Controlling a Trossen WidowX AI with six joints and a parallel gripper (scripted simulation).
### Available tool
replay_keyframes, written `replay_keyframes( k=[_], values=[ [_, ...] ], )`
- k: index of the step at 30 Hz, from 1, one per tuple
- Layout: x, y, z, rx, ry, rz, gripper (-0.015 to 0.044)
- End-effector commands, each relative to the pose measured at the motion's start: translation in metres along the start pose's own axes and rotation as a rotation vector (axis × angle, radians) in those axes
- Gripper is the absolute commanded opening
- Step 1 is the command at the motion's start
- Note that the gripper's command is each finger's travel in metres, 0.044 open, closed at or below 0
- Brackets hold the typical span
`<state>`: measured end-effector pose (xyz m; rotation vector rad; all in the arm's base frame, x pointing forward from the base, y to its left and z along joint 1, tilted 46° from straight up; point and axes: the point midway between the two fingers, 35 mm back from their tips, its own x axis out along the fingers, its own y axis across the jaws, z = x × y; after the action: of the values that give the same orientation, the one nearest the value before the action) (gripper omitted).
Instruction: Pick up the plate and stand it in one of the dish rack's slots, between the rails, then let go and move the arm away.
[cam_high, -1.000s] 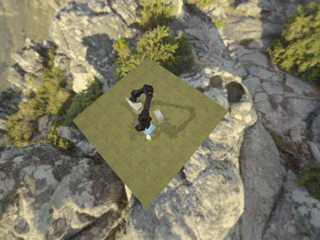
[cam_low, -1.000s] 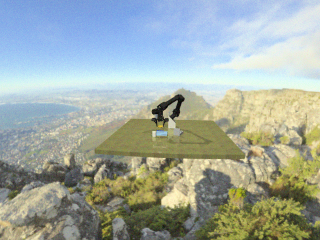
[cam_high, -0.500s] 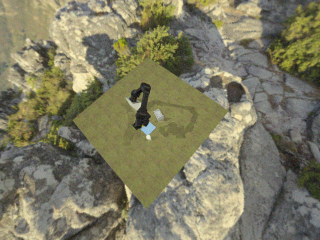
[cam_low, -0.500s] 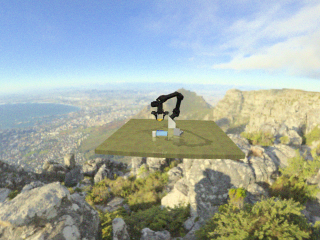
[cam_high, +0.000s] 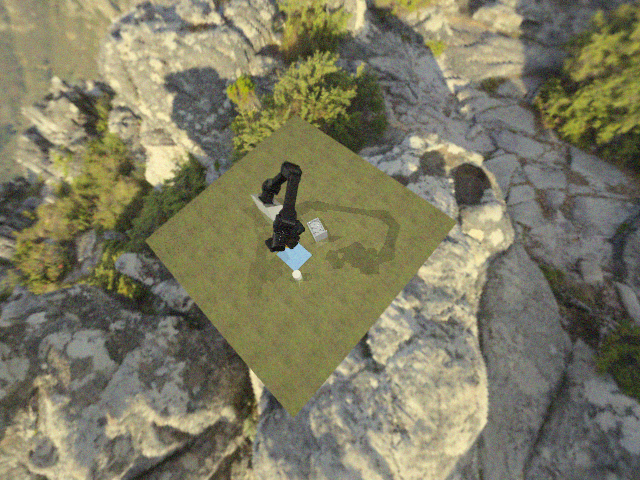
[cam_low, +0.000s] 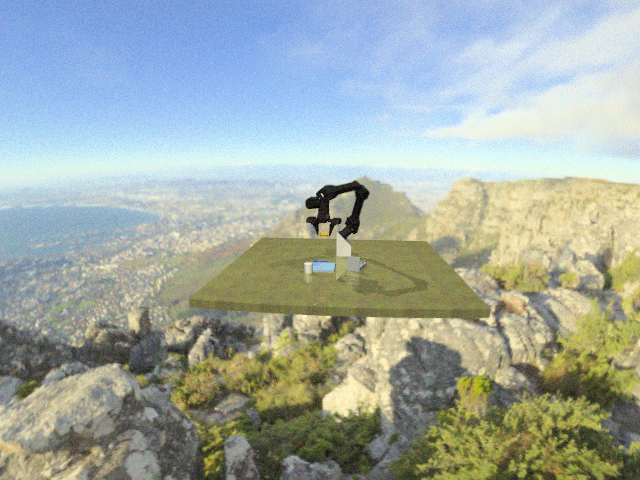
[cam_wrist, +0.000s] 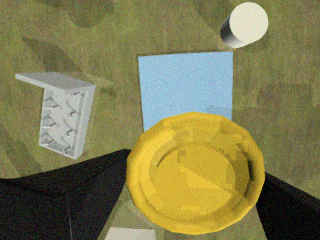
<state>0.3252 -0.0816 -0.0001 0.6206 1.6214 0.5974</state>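
Note:
The round yellow plate (cam_low: 323, 234) (cam_wrist: 192, 180) is between the two black fingers of my gripper (cam_low: 323, 232) (cam_wrist: 192, 168). The gripper is shut on it and holds it roughly level, high above the table. In the top view the arm mostly hides the plate. The pale grey dish rack (cam_high: 321, 237) (cam_low: 353, 264) (cam_wrist: 86, 122) stands on the table, left of the plate in the wrist view. It has a raised panel at one end and rows of small rails inside. The plate is well apart from the rack.
A light blue square (cam_high: 296, 257) (cam_low: 324, 267) (cam_wrist: 187, 85) lies on the table (cam_high: 294, 356) (cam_low: 258, 294), partly hidden by the plate in the wrist view. A white cylinder (cam_high: 296, 274) (cam_low: 308, 267) (cam_wrist: 248, 22) stands just past it. A pale wedge (cam_high: 266, 207) (cam_low: 342, 245) is near the arm's base.

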Motion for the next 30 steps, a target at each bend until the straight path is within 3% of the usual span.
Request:
replay_keyframes(
  k=[1,30],
  values=[
    [-0.005,0.021,-0.004,0.111,-0.006,-0.002,0.0000],
    [-0.008,0.147,-0.069,1.112,-0.001,0.004,0.0000]
  ],
)
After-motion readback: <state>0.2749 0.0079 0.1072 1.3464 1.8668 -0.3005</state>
